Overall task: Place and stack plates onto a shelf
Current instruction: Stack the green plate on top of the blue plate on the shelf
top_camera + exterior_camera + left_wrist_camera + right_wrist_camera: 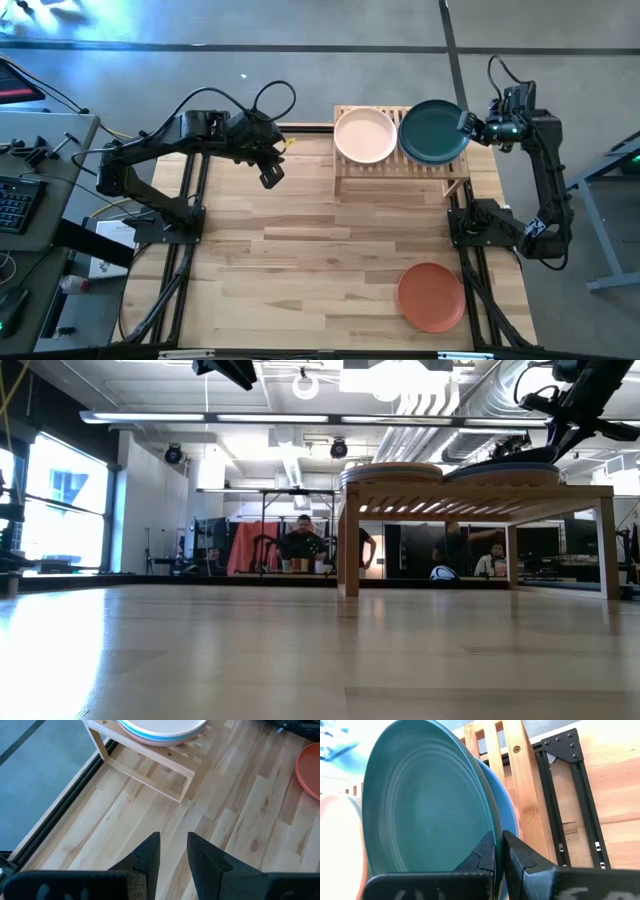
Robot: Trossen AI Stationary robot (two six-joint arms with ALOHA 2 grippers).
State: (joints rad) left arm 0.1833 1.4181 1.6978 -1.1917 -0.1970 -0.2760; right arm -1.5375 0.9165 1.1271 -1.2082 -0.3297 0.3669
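Right hand clamps dark green plate's 3 o'clock rim, on shelf w/ a blue plate under it.
We judge task mostly done: pale pink plate tops the 9 o'clock stack; 1 terracotta plate left on worktop at 5 o'clock. Left hand waits, fingers slightly apart. We count 2 stacks; full plate tally unclear.

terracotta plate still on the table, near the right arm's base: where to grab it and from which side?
Pinch the raised rim of the terracotta plate, one finger inside and one outside. It lies flat and alone on the table, so the whole rim is open. I'd probably come from above at its far-right edge, nearest the right gripper, which is shut on the dark green plate.
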